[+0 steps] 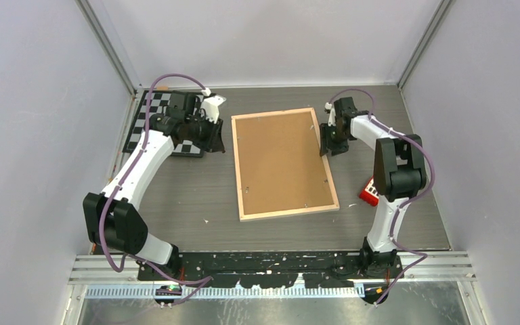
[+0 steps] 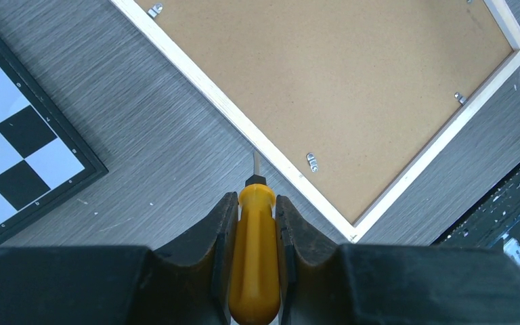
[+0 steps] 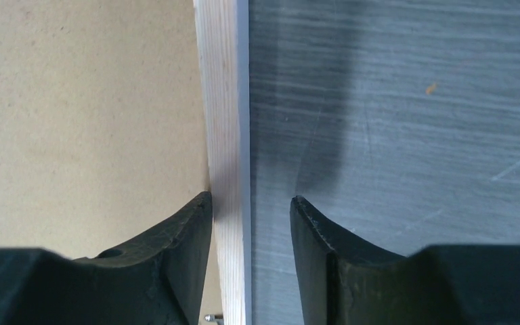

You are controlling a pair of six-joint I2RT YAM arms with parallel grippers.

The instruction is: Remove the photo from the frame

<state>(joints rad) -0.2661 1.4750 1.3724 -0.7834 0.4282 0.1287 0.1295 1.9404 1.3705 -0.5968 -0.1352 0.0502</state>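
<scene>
Near the arms' side of the grey bench [image 1: 196,196], a small red object [image 1: 369,193] lies by the right arm, partly hidden behind it. The frame [image 1: 284,162] lies flat mid-bench, back up, its brown panel [image 2: 352,81] inside a pale wood rim [image 3: 223,101]; its front faces the bench and cannot be seen. Toward the frame's far right edge, the right gripper [image 3: 250,203] stands narrowly parted astride the rim, one finger over the panel against the rim's inner side, the other over the bench just clear of it. Beside the frame's far left edge, the left gripper [image 2: 256,203] is clamped on a yellow-handled screwdriver [image 2: 254,257], whose tip is in the air, well above the bench and short of the rim. The checkerboard [image 1: 150,118] lies far left.
</scene>
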